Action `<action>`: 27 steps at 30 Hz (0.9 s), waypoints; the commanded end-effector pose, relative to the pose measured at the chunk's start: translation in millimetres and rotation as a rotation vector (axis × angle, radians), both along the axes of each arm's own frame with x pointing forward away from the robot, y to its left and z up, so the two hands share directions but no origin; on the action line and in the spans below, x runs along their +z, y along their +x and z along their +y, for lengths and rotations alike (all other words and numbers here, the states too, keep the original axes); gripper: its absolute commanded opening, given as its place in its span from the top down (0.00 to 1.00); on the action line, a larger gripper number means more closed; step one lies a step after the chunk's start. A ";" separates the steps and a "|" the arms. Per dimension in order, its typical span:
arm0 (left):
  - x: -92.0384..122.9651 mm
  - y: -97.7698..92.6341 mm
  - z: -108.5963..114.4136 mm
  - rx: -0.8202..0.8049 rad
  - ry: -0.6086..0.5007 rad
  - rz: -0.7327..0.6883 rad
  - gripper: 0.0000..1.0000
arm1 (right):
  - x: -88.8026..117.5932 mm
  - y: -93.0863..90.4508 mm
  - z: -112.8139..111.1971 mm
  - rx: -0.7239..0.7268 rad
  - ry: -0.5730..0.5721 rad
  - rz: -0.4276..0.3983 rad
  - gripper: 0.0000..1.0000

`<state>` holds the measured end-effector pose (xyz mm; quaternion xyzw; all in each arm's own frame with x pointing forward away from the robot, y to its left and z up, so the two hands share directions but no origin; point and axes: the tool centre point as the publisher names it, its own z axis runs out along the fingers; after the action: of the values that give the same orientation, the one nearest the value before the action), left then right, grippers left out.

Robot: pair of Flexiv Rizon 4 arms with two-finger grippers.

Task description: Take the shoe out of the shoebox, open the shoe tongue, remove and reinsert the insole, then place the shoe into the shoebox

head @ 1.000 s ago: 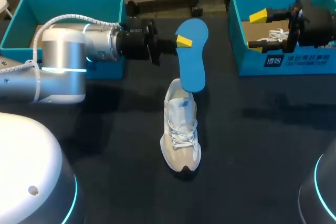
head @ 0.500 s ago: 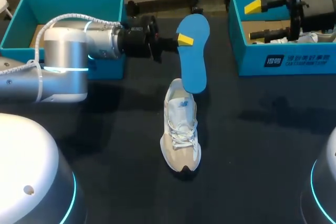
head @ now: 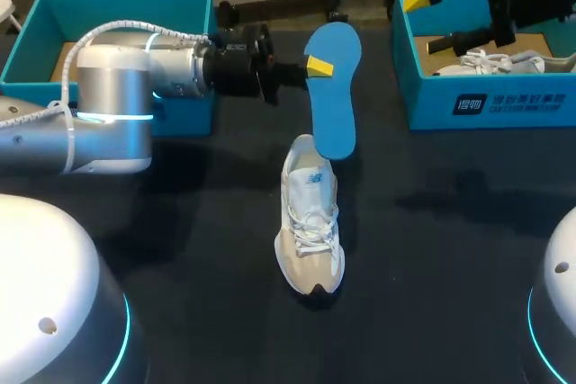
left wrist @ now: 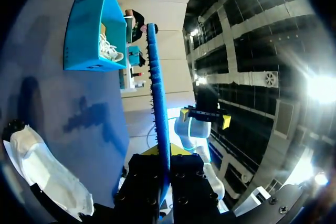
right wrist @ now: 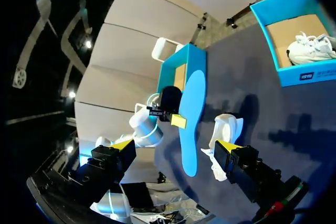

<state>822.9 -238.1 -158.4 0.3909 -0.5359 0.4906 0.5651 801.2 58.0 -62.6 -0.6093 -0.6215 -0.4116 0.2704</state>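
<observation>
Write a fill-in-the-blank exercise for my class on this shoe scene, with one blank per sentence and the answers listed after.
1. The flat blue foam piece clamped in the left gripper is the shoe's ____.
2. A white shoe lies inside the teal cardboard shoebox on the robot's ____ side.
3. The right gripper holds nothing; its fingers are ____.
4. The beige lace-up sneaker lies on the dark table, its toe pointing ____ the robot.

Answers: insole; right; open; toward

The insole (head: 331, 96) hides the heel of the shoe (head: 310, 231) (touching or apart, I cannot tell).
</observation>
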 end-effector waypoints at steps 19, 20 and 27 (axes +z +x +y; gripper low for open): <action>-0.4 -0.5 0.1 0.001 0.001 -0.001 1.00 | 15.7 6.5 32.8 -0.126 -0.528 0.068 0.00; -0.4 -0.5 0.1 0.001 0.001 -0.001 1.00 | 15.8 6.9 34.1 -0.130 -0.548 0.070 0.00; -0.4 -0.5 0.1 0.001 0.001 -0.001 1.00 | 15.9 7.5 42.1 -0.141 -0.664 0.084 0.00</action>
<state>823.1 -238.2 -158.6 0.3908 -0.5359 0.4906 0.5652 803.6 93.3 -49.1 -0.6990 -0.6564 -0.2571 0.1200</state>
